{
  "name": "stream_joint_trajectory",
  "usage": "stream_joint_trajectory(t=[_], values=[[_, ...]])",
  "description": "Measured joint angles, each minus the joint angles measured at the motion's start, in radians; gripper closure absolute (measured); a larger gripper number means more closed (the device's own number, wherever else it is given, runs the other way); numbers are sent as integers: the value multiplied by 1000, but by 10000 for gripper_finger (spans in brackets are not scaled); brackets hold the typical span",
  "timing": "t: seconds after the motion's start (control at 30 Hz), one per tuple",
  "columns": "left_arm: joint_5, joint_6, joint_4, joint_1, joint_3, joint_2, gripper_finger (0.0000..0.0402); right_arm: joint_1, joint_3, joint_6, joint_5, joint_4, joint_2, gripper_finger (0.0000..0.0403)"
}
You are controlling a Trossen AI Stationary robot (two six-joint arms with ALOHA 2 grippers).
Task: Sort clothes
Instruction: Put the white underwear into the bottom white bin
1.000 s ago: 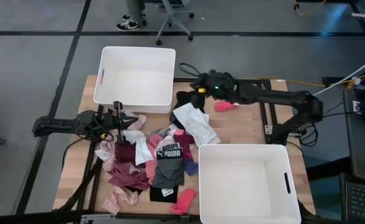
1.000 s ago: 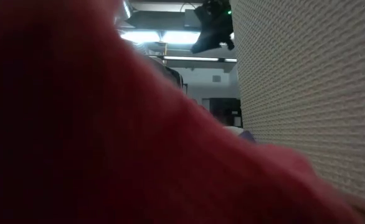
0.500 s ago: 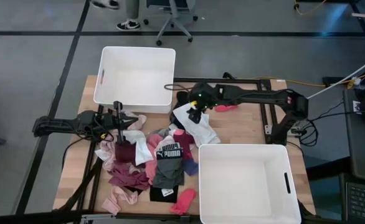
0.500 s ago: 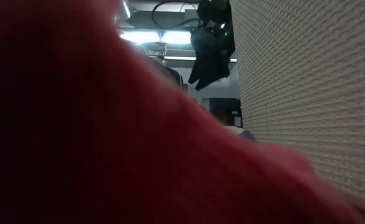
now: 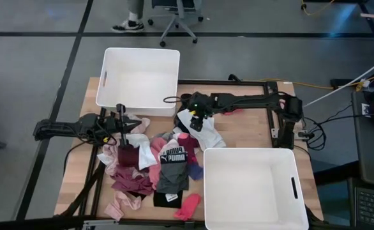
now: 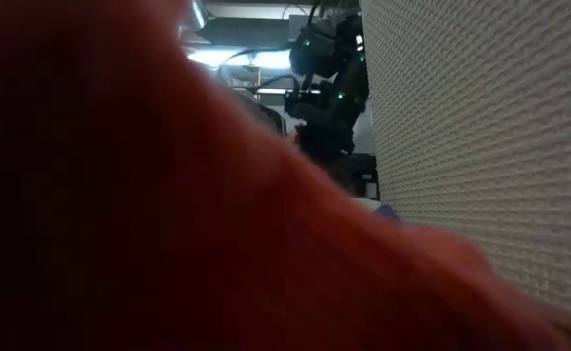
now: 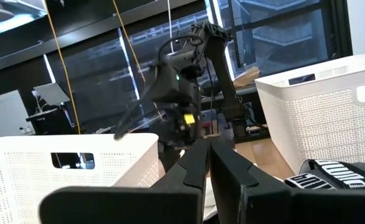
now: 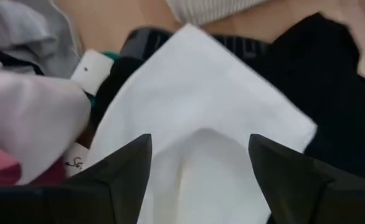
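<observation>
The clothes lie in a pile (image 5: 155, 163) at the table's near left, a grey one lettered PUMA (image 5: 173, 156) among them. A white garment (image 5: 206, 133) lies spread at the middle, beside a black one (image 8: 332, 93). My right gripper (image 5: 196, 119) hangs open just over the white garment (image 8: 195, 93), one finger on either side of a raised fold. A pink garment (image 5: 233, 110) lies on the table at the far middle, behind that arm. My left gripper (image 7: 207, 152) is shut and level over the pile's far left part (image 5: 128, 133), nothing between its fingers. My right gripper comes at the white garment from above with open fingers (image 8: 123, 171) on either side of a raised fold (image 8: 201, 140). Whether the fingers touch the cloth I cannot tell.
One white bin (image 5: 139, 80) stands at the far left, another (image 5: 254, 185) at the near right. A red garment (image 6: 120, 195) close to the low camera blocks most of that view, next to the bin wall (image 6: 480, 146). A person's feet and a chair are beyond the far edge.
My right gripper has gone from above the pink garment toward the table's left and down, to just over the white garment. The pink garment has stayed where it lay, at the far middle.
</observation>
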Motion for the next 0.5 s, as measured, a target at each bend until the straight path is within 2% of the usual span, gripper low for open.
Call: stream_joint_trajectory(t=[0.33,0.5], values=[[0,0,0,0,0,0,391,0,0,-11,9,24,74,141],[-1,-1,4,0,-1,0,391,0,0,-31,27,53,98,189]])
